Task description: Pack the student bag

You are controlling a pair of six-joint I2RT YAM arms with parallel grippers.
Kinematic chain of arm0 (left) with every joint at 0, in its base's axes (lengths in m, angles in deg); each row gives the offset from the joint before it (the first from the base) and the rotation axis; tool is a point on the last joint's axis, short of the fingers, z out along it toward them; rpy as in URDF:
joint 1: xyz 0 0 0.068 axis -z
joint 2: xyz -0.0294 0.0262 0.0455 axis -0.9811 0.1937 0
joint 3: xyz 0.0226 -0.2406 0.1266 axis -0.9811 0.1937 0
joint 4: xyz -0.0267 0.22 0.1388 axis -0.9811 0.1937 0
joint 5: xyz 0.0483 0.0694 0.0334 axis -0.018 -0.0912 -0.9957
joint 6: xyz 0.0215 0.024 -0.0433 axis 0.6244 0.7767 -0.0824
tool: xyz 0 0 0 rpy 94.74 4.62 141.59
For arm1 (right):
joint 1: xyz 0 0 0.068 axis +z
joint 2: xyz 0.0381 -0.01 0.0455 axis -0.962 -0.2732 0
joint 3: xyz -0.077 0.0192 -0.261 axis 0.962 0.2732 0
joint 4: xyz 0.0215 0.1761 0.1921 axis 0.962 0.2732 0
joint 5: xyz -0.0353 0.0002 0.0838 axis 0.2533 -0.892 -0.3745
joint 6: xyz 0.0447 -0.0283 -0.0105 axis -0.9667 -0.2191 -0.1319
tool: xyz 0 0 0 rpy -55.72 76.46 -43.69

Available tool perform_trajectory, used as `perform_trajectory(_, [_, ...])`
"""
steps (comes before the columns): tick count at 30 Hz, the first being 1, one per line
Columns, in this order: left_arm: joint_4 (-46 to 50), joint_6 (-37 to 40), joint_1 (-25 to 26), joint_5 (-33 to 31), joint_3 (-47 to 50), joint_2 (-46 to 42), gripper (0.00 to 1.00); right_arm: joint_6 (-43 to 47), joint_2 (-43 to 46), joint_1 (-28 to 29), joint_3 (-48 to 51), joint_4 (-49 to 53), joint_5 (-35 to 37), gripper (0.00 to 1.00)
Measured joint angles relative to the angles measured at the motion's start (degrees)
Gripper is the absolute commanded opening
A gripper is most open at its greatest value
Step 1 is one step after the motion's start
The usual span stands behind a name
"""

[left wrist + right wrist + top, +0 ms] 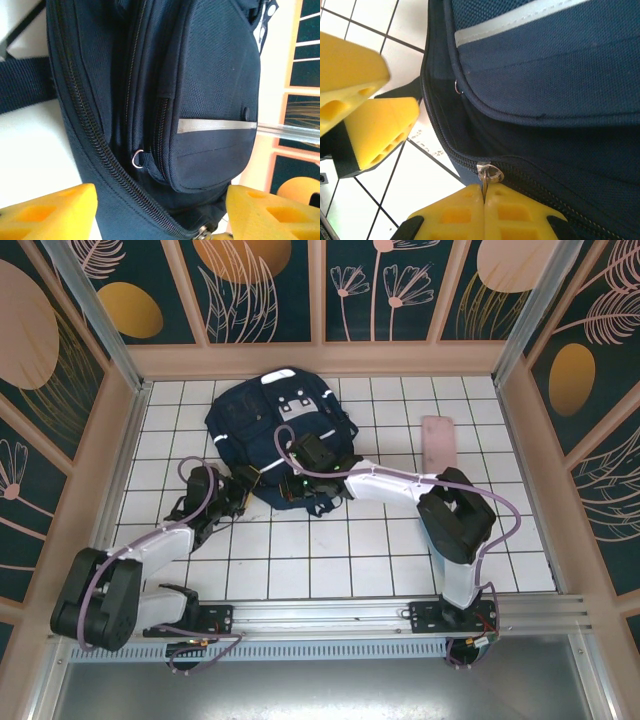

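At the upper centre of the overhead view the student bag (270,415) lies flat on the tiled table (380,560), and both arms reach in to its lower edge. Low in the right wrist view, the right gripper (484,192) is pinched tight on the small metal zipper pull (490,174) of the main compartment, its two yellow fingers pressed together around the tab. The left gripper (160,210) stands wide apart with the bag's edge between its fingers, clamping nothing that I can see. A pink flat item (437,445) rests on the table to the right of the bag, well apart from it. The step in hand looks like working the main zipper, probably to open the bag for packing; which way the slider must travel I cannot tell. The next move calls for the left gripper to pin the fabric beside the slider, so that the right can draw the pull along the curved track without dragging the whole bag.
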Motion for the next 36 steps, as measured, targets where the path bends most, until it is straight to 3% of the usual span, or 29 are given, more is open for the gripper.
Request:
perform_trajectory(6, [-2.86, -1.75, 1.68, 0.39, -0.13, 5.22, 0.6, 0.26, 0.59, 1.6, 1.57, 0.04, 0.24, 0.0])
perform_trajectory(13, [-5.05, -4.74, 2.43, -1.57, 0.04, 8.63, 0.36, 0.24, 2.23, 3.63, 4.09, 1.01, 4.59, 0.0])
perform_trajectory(19, [-6.32, -6.1, 2.69, -4.04, 0.55, 9.73, 0.14, 0.04, 3.76, 5.2, 5.68, 3.28, 12.68, 0.0])
perform_trajectory(23, [-6.99, -6.27, 2.91, -5.73, 1.03, 9.92, 0.05, -0.04, 4.42, 5.25, 7.23, 6.21, 18.88, 0.0])
perform_trajectory(30, [-8.17, -5.99, 3.06, -6.43, 1.14, 11.78, 0.0, -0.02, 6.4, 3.32, 9.14, 8.33, 23.65, 0.0])
perform_trajectory(36, [-7.82, -4.87, 3.23, -7.56, 1.11, 11.78, 0.0, 1.57, 8.13, -2.99, 11.52, 8.55, 26.32, 0.0])
